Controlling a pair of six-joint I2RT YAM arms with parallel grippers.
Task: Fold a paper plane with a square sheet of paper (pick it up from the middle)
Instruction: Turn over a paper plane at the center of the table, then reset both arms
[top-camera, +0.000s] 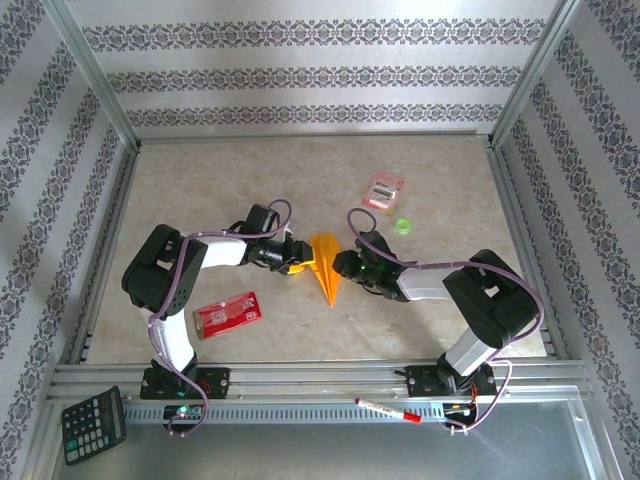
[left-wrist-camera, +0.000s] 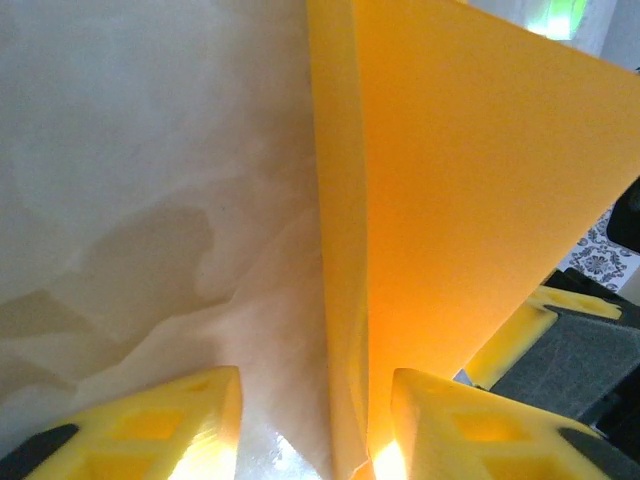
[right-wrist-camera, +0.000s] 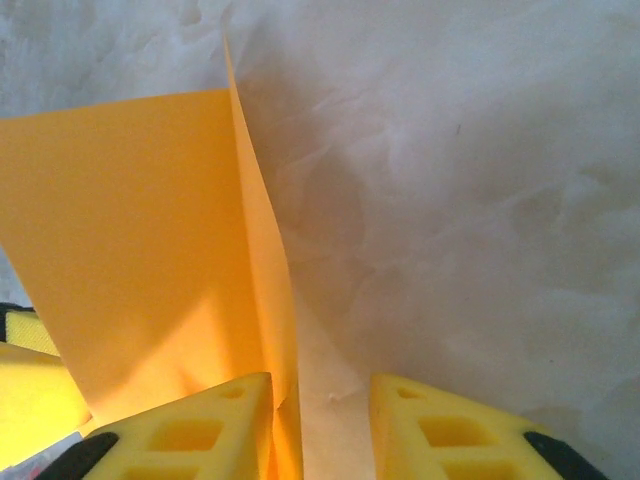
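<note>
The square sheet of paper is folded into an orange-yellow paper plane (top-camera: 326, 262) that lies mid-table with its tip pointing toward the near edge. My left gripper (top-camera: 297, 263) is at its left side and my right gripper (top-camera: 346, 268) at its right. In the left wrist view the plane (left-wrist-camera: 470, 200) has an upright fold standing between the open yellow fingers (left-wrist-camera: 200, 420), close to the right one, and the gripper (left-wrist-camera: 315, 400) does not pinch it. In the right wrist view the plane (right-wrist-camera: 130, 230) rests against the left finger (right-wrist-camera: 200, 430) of the open gripper (right-wrist-camera: 322, 395).
A red rectangular packet (top-camera: 227, 313) lies near the left arm's base. A pink-and-white packet (top-camera: 383, 190) and a small green thing (top-camera: 403, 226) lie at the back right. A calculator (top-camera: 93, 424) and a red marker (top-camera: 388, 410) rest on the near metal rail.
</note>
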